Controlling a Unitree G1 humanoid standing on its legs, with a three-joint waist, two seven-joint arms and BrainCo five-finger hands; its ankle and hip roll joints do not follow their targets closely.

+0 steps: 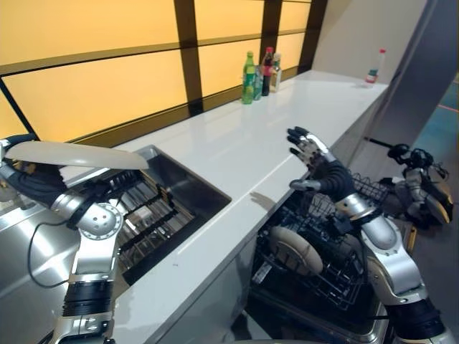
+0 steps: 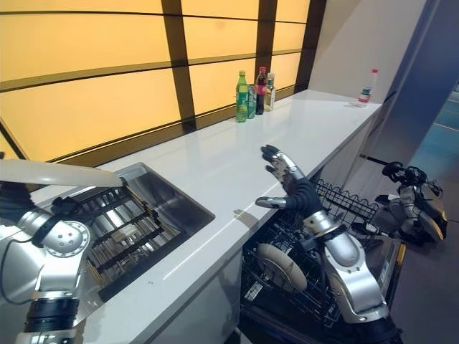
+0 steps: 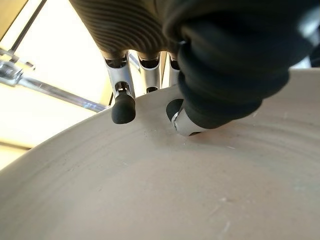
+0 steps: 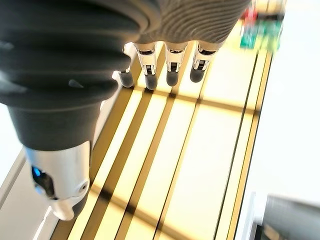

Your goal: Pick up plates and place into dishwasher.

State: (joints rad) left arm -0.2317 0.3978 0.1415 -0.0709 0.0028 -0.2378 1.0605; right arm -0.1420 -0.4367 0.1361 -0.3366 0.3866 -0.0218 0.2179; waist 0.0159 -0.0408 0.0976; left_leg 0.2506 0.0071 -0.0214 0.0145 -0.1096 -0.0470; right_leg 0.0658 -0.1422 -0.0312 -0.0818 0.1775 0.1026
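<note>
At 9 o'clock, above the sink (image 1: 188, 188), the left hand (image 3: 210, 75) pinches a pale plate (image 1: 72, 155) between thumb and fingers (image 3: 123, 107), holding it roughly level over the sink's wire rack (image 1: 147, 215). At 3 o'clock the right hand (image 1: 313, 154) is raised with fingers spread, empty, above the open dishwasher rack (image 1: 326, 251), where another plate (image 1: 295, 249) stands on edge. Bottles (image 1: 258, 72) stand at 12 o'clock on the white surface (image 1: 244, 143).

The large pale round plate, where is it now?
The large pale round plate is in the left hand, raised above the steel sink.
</note>
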